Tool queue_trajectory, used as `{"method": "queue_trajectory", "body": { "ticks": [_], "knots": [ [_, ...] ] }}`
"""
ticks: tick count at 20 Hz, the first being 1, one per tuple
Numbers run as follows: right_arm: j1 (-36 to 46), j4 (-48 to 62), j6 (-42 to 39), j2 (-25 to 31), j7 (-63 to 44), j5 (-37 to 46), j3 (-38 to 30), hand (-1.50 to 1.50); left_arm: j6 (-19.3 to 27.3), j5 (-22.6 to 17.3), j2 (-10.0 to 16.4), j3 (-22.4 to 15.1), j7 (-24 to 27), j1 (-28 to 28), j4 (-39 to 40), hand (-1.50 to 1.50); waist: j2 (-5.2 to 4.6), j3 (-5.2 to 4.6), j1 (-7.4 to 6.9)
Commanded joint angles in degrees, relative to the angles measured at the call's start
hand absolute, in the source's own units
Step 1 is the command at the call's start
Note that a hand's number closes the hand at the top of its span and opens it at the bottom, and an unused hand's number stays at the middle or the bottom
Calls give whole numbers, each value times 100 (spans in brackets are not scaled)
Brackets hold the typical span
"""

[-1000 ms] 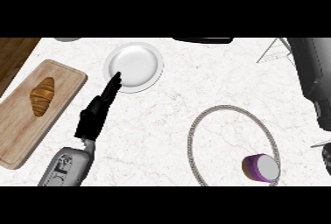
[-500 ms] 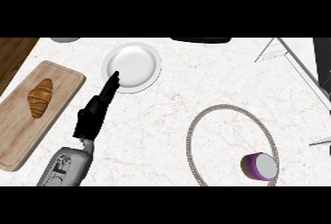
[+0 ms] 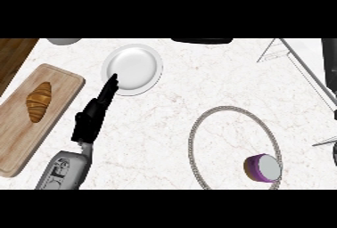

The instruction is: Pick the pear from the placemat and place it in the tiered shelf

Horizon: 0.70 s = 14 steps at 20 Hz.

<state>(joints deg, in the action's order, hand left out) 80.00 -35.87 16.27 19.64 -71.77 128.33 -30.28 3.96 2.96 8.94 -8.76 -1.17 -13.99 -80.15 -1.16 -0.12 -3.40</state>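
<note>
No pear was shown on the bead-rimmed oval placemat (image 3: pixel 190 144) at lower right, so it was judged light, smooth, bruisable, best clasped round its belly, while the black left hand (image 3: pixel 94 110) was seen straight-fingered and empty.

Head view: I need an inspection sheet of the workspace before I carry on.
Surface: white marble counter.
Job's things: round grey-rimmed placemat at lower right; light grey tiered shelf at the upper right, cut off by the edge; pear: nothing seen.
Clutter: wooden cutting board carrying a brown croissant; round white plate; small purple round container on the placemat's lower right rim.
Robot hands: left robot hand open, straight fingers pointing at the plate; right robot arm and hand partly in view, cut off by the right edge.
Cables: nothing seen.
Surroundings: dark wood strip at upper left.
</note>
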Motion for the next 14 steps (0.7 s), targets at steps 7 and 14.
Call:
{"method": "queue_trajectory", "body": {
  "ticks": [7, 14],
  "knots": [
    [-266, 476, -117, 317, -932, 585, -337, 150, -60, 6, 116, 96, -50, 54, -141, 0, 1, 12, 22],
    [-548, 531, 372, 474, -865, 640, -607, 150, -18, 46, -84, 12, 135, 91, -4, 0, -29, 16, 14]
  ]
}}
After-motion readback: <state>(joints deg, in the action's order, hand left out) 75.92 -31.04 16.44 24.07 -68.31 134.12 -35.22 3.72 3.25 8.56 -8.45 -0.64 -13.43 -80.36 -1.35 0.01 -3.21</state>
